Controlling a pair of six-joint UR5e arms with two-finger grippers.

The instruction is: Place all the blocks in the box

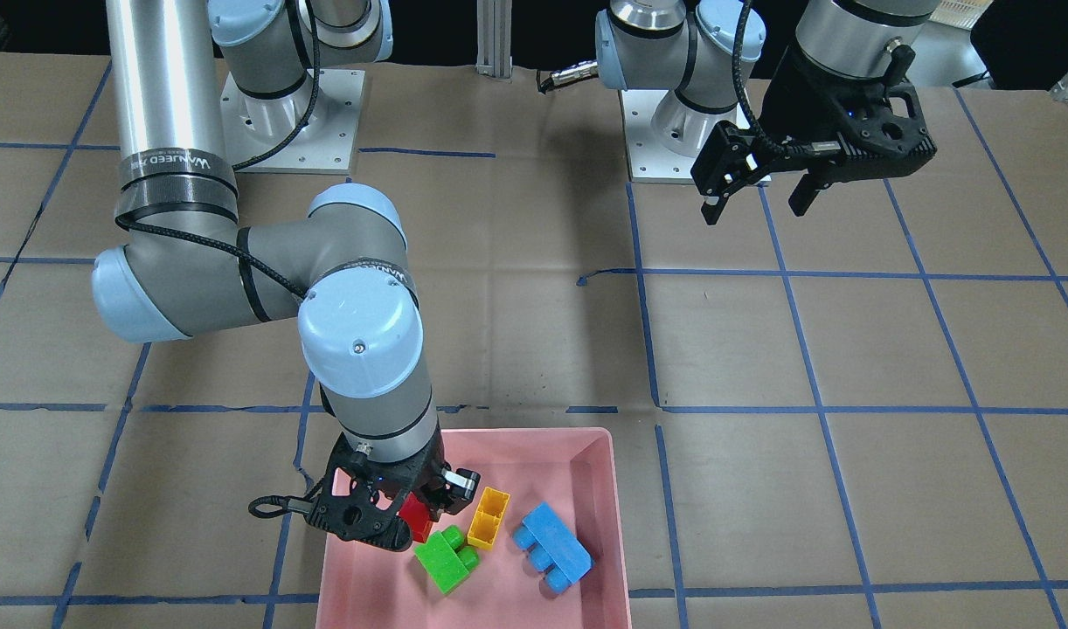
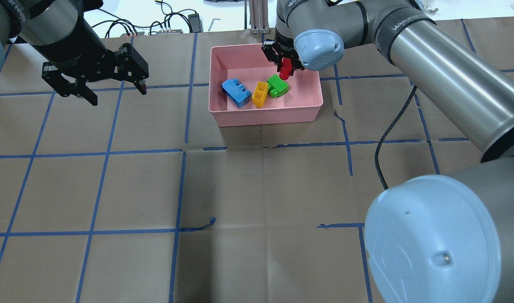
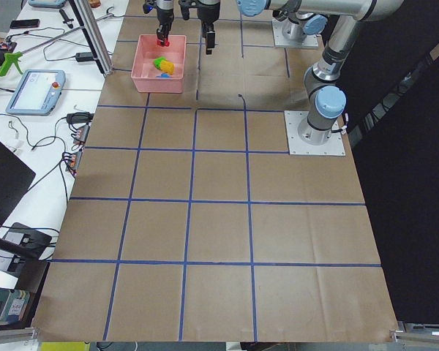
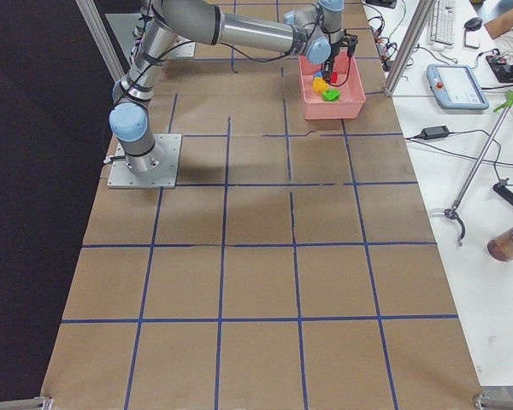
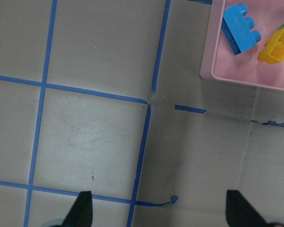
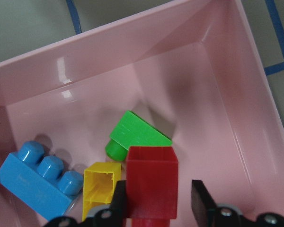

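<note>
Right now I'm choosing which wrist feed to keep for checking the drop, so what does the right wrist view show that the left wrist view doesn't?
Only the right wrist view: the red block between the right gripper's fingers over the box, with a gap at one finger, so the grip is unclear. Only the left wrist view: the left gripper open, holding nothing. Both: the table with blue tape lines, the box, the blue block and yellow block inside it, and the green block, just a sliver in the left wrist view.
</note>
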